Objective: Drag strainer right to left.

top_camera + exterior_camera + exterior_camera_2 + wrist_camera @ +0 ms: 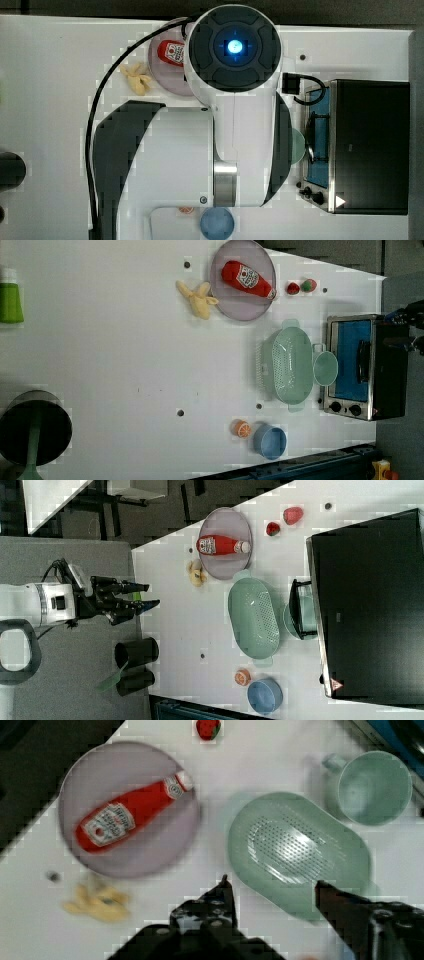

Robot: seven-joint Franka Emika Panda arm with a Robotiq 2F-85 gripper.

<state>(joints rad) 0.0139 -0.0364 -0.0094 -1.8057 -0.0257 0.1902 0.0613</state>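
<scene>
The strainer (287,365) is a pale green oval colander with a grid of small holes, lying on the white table (125,340) beside the toaster oven. It appears in the right view as the strainer (252,617) and in the wrist view as the strainer (297,850). A round green cup (325,367) touches the side of it that faces the oven. My gripper (152,594) is open, high above the table and apart from the strainer. In the wrist view the gripper (272,887) has nothing between its dark fingertips (225,887); the strainer lies far below them.
A grey-purple plate (235,305) with a ketchup bottle (247,277) and a yellow banana peel (197,299) lie near the strainer's one end. A blue bowl (270,441) and an orange slice (241,428) sit near the other. The toaster oven (365,367) stands behind the cup. A black pot (32,427) stands far off.
</scene>
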